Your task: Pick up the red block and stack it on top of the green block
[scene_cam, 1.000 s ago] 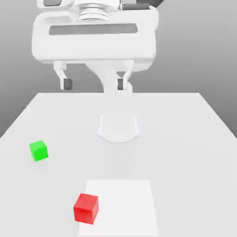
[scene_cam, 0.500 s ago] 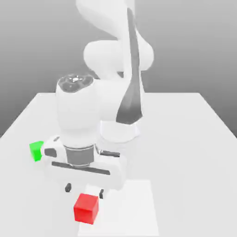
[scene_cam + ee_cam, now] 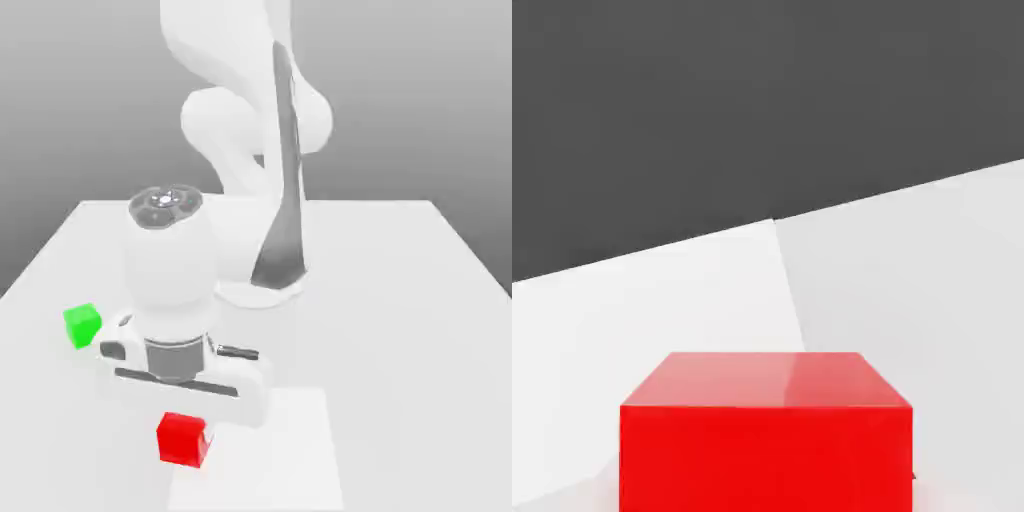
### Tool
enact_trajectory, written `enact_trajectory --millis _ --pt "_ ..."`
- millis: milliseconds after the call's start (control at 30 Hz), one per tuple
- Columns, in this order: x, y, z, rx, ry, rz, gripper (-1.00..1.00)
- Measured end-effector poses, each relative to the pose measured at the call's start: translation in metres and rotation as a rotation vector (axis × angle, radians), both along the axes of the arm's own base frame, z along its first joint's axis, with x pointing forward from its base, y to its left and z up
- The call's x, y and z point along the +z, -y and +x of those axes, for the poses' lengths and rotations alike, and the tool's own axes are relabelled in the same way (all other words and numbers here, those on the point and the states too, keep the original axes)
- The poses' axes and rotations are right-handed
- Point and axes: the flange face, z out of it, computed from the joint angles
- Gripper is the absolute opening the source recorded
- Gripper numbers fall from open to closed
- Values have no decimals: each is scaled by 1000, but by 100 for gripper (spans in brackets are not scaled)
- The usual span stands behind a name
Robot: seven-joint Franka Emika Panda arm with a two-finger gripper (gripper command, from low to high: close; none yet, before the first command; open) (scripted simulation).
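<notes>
Sim scene w/ a white Panda arm (image 3: 285, 190) over a pale grey surface (image 3: 420, 330). The arm curves up from its base near the back-middle of the surface, then folds fwd & down so the wrist and hand sit low toward the front, on the exterior view's left of centre. The end effector (image 3: 186, 428) points straight down and is right on the red block (image 3: 181, 440); its fingers are drawn in tight and pinching the red block, w/ the white hand body directly above and covering the block's top edge in the exterior view. The red block sits at the front of the surface, at the left edge of a brighter white rectangular patch (image 3: 280, 450) marked on the surface; whether it's resting on the surface or just off it, can't tell. In the hand view the red block (image 3: 767, 440) is big & close, top face and one side face visible, w/ the seam between the brighter patch and the greyer surface running behind it and dark bkgd beyond. The green block (image 3: 82, 325) is on the surface to the exterior view's left, further back than the red one, beside the hand's housing but apart from it, and well apart from the red block. Green block stands alone, nothing on top of it.
</notes>
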Motion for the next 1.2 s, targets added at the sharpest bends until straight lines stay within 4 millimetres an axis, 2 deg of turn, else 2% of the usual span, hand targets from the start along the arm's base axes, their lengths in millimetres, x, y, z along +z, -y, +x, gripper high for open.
enact_trajectory --millis 67,167,267,533,667,833,933,1200 --pt "13 28 -13 12 -1 -21 -100" --pt "27 81 -43 9 -6 -50 -100" --pt "39 119 -76 32 -15 -69 -100" --pt "54 179 -166 132 -32 -69 -100" --pt "52 197 -215 174 -30 -44 -100" --pt "41 203 -270 235 -8 1 -100" --pt "33 204 -277 245 3 7 -100" --pt "10 206 -276 244 14 7 -100"
